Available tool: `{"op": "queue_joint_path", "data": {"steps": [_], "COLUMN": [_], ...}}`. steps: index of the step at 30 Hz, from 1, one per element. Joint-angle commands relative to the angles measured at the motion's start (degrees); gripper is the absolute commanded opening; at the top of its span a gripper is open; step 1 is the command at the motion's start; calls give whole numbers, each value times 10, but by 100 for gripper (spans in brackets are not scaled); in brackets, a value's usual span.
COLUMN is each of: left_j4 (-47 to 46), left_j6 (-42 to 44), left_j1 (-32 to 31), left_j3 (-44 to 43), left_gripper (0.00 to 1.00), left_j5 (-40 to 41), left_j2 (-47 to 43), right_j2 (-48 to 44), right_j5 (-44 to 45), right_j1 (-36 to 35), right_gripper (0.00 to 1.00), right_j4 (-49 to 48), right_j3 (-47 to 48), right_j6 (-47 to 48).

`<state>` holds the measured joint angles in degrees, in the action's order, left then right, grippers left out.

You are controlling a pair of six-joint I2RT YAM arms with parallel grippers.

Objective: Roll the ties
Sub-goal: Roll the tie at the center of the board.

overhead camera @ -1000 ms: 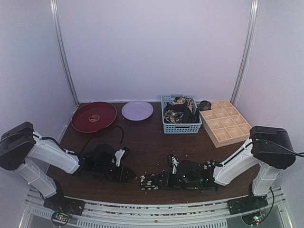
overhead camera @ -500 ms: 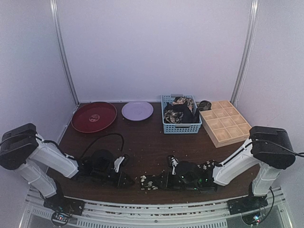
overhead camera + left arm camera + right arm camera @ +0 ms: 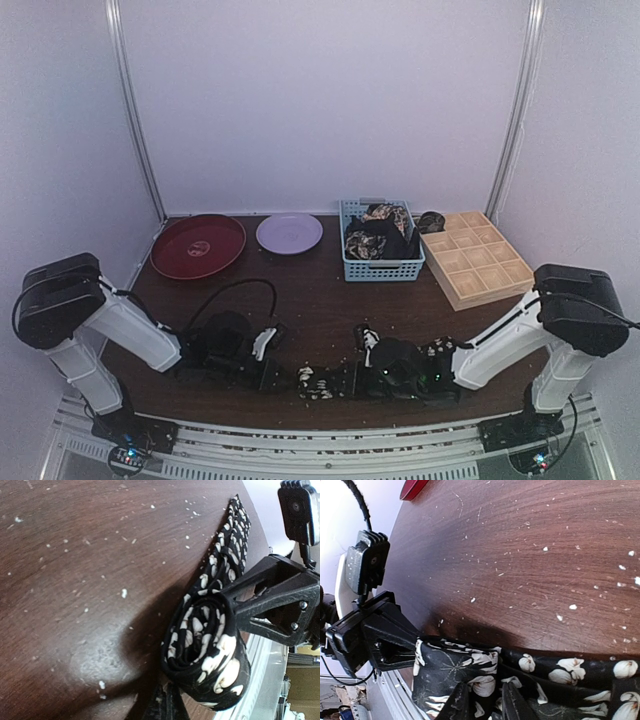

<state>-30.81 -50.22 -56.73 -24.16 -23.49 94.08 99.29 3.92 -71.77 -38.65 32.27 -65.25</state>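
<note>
One tie (image 3: 318, 382) lies near the table's front edge, its end wound into a tight roll (image 3: 205, 650) with the tail running away flat (image 3: 231, 540). My left gripper (image 3: 278, 376) is at the roll's left side. Its fingers (image 3: 169, 687) are shut, their tips nipping the roll's outer rim. My right gripper (image 3: 345, 381) comes in from the right and is part open on the same roll (image 3: 455, 672), with printed fabric between its two fingers (image 3: 485, 692). More ties (image 3: 378, 235) are heaped in the blue basket.
The blue basket (image 3: 382, 270) stands at the back, the wooden gridded tray (image 3: 482, 262) to its right with a small tie bundle (image 3: 432, 221) at its corner. A red plate (image 3: 198, 245) and a lilac plate (image 3: 289, 233) sit at the back left. A black cable (image 3: 235, 288) loops over the left arm.
My left gripper slid right along the table to the roll and shut there. The right gripper stayed part open and barely moved.
</note>
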Motion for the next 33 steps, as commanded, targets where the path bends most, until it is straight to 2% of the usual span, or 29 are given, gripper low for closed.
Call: {"op": "queue_joint_path", "data": {"steps": [1, 17, 33], "left_j4": [-27, 27, 96], "left_j6": [-4, 4, 25], "left_j1": [-4, -29, -36], "left_j3": [-22, -78, -124], "left_gripper": [0, 2, 12], "left_j5": [-21, -1, 26], "left_j2": [-10, -2, 20], "right_j2": [-18, -28, -60], "right_j5": [18, 7, 70], "right_j1": [-4, -6, -6], "right_gripper": [25, 24, 23], "right_j4": [49, 16, 79], "right_j3": [8, -25, -43], "right_j6": [34, 40, 41]}}
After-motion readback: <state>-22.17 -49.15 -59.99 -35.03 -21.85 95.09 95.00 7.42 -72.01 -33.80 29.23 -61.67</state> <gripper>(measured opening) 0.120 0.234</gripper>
